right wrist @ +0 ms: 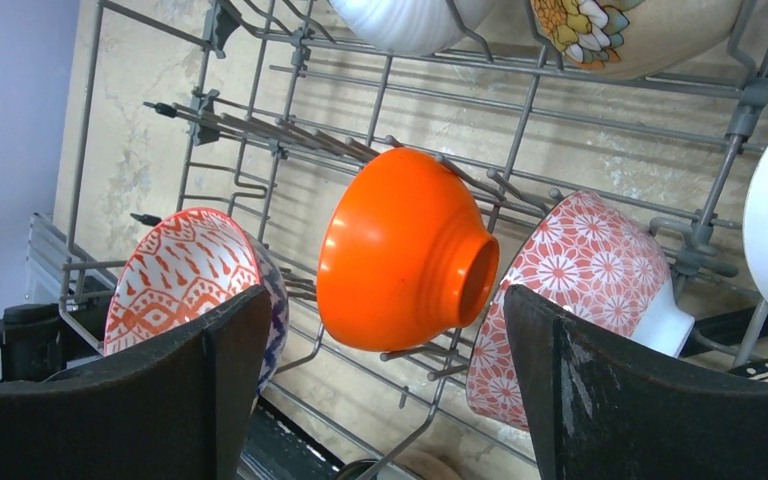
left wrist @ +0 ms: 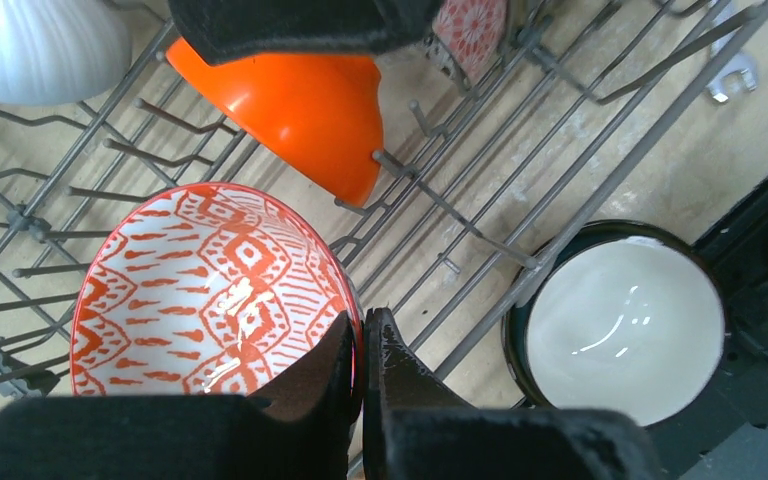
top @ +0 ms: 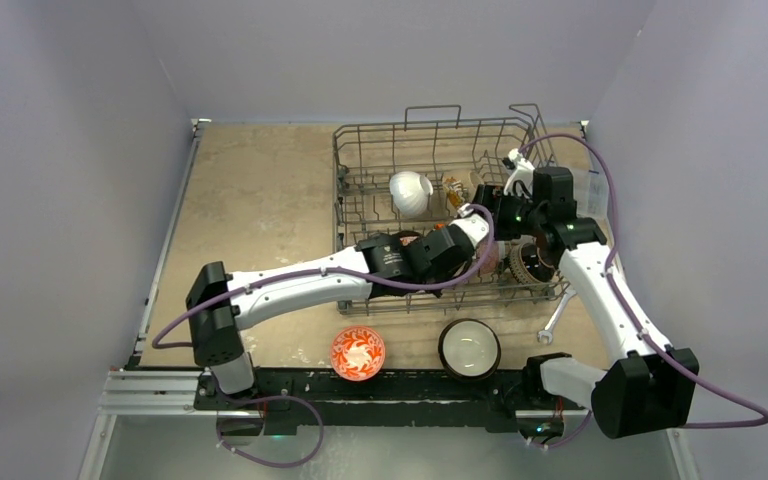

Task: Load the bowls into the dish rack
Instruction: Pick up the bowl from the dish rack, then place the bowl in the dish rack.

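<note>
Overhead view: both arms reach into the rack, which stands on the far right part of the table. I count two bowls outside it at the near edge, a swirl bowl and, to its right, a cream-lined bowl, both upright and apart from each other. A wrench lies beside the rack's near right corner. Left wrist view: the left gripper is almost closed, its fingers pinching the rim of the diamond bowl, one inside the wall and one outside. That bowl is inside the rack over the tines, tilted with its patterned inside toward the camera; I cannot tell whether it rests on the wires. Just beyond it the orange bowl lies on its side against the tines, and a white bowl fills the upper left corner. The cream-lined bowl shows to the right of the rack wall, on the table. Right wrist view: the right gripper is spread wide and grips nothing. The orange bowl appears in the gap between its fingers, foot pointing right, propped on tines. I see the diamond bowl to its left and a floral bowl to its right, each leaning on edge in the rack.
</note>
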Robot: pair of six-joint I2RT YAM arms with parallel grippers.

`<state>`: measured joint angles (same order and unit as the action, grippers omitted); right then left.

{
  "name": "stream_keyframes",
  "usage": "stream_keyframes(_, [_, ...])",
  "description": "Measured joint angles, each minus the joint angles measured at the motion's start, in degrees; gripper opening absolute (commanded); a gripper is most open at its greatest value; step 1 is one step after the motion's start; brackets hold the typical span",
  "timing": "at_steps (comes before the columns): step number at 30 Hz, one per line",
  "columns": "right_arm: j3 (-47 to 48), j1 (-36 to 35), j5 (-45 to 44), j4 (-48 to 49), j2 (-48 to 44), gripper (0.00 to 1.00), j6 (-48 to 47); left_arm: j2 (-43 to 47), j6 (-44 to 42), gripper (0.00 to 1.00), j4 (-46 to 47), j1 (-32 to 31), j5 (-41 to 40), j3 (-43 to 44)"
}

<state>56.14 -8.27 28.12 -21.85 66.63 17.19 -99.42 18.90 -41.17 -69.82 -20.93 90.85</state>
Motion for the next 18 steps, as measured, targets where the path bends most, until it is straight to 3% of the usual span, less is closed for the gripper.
stream_keyframes(5, [0.63, 0.0, 0.13, -0.15, -0.81, 0.92, -1.14, 6.73, 1.79, 0.0, 7.65, 2.84, 4.76, -5.11])
stream_keyframes(9, [1.2, 0.0, 0.57, -0.07, -1.16, 0.92, -1.64, 18.67, 8.76, 0.0, 20.94, 10.62, 12.55, -16.15])
stream_keyframes(12, [1.2, -0.09, 1.66, -0.04, -1.18, 0.93, -1.64, 25.22, 14.64, 0.0, 30.82, 15.37, 14.1, -23.21])
stream_keyframes(18, [1.2, -2.8, 1.97, 1.09, -1.14, 0.92, -1.09, 29.59, 27.89, 0.0, 52.15, 17.46, 17.64, -37.03])
